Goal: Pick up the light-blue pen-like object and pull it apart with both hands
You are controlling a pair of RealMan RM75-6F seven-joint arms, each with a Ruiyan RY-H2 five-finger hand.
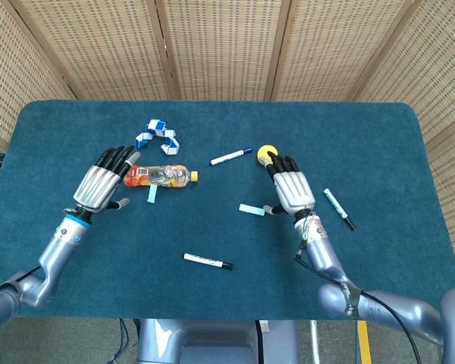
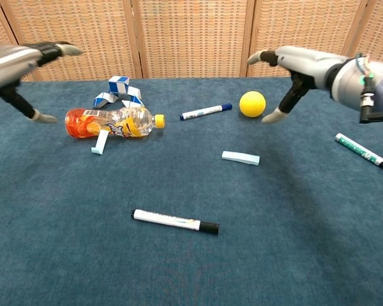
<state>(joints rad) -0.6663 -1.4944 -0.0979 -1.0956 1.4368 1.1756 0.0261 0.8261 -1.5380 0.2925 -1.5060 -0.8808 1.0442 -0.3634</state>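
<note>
The light-blue pen-like object lies in two pieces on the blue cloth. One short piece [image 1: 251,208] [image 2: 240,157] rests near the middle, just left of my right hand [image 1: 291,189] [image 2: 300,67]. The other piece [image 1: 152,194] [image 2: 99,143] leans against the orange bottle [image 1: 159,175] [image 2: 115,122], to the right of my left hand [image 1: 102,183] [image 2: 22,62]. Both hands hover above the table with fingers spread and hold nothing.
A yellow ball [image 1: 267,154] [image 2: 252,104] sits by my right hand. A blue-capped marker [image 1: 230,157] [image 2: 206,111], a black-capped marker [image 1: 208,262] [image 2: 174,221], a green pen [image 1: 338,208] [image 2: 361,153] and a blue-white twist toy [image 1: 158,135] [image 2: 117,92] lie around.
</note>
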